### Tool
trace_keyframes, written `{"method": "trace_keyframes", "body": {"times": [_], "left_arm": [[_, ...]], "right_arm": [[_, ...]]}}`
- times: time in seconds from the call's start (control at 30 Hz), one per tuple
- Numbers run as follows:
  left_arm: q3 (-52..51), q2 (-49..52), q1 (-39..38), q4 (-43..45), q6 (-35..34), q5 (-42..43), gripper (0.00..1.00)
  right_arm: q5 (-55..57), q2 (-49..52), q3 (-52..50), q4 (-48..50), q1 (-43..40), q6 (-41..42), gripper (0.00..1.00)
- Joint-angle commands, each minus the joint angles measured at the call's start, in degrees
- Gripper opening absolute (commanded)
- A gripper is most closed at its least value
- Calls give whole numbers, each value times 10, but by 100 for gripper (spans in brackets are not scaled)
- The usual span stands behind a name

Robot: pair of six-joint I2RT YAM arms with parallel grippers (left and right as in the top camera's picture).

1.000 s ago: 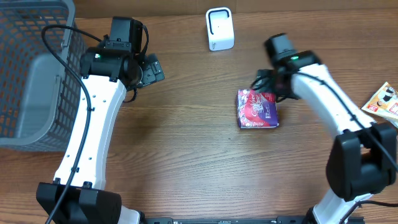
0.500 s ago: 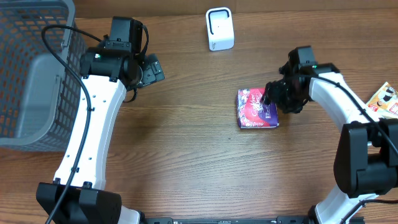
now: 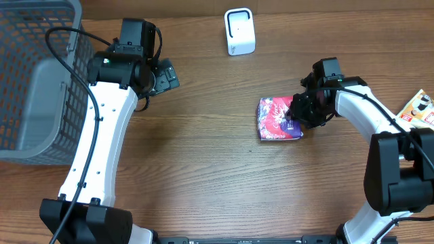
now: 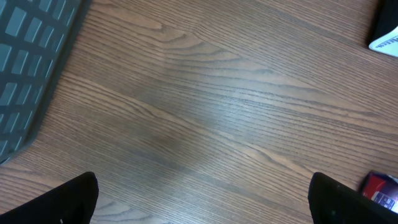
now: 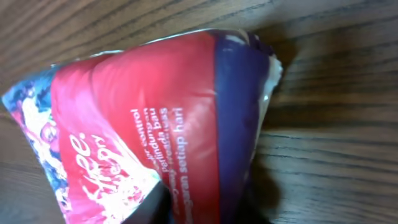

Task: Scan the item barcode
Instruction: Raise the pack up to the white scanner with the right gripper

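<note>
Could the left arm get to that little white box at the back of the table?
Probably yes: the left gripper stands open, and only bare table lies between it and the white box.

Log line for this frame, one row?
left hand open, over table | right hand pinching red-purple packet edge | packet on table | scanner apart, scan not done

mock shop checkout, lab-staged
white barcode scanner (image 3: 239,31) at upper middle, grey mesh basket (image 3: 30,41) at upper left, red and purple packet (image 3: 276,119) at centre right, another printed packet (image 3: 419,108) at the right edge, on a wood-grain table (image 3: 203,176) between two robot arms (image 3: 102,132).
</note>
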Motion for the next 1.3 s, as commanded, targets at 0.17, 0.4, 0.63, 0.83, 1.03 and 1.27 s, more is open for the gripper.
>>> {"method": "trace_keyframes", "body": {"times": [0.17,0.4,0.63,0.83,1.03,1.27], "left_arm": [[3,3,2,0,-12,-9,100],[3,3,2,0,-12,-9,100],[3,3,2,0,-12,-9,100],[3,3,2,0,-12,-9,100],[3,3,2,0,-12,-9,100],[3,3,2,0,-12,-9,100]], "right_arm": [[-76,-2,9,2,2,3,4],[-116,-2,73,14,2,59,4],[-127,-2,99,181,2,213,4],[-105,-1,99,414,6,401,4],[-13,0,101,541,24,428,4],[46,91,212,539,54,428,4]]}}
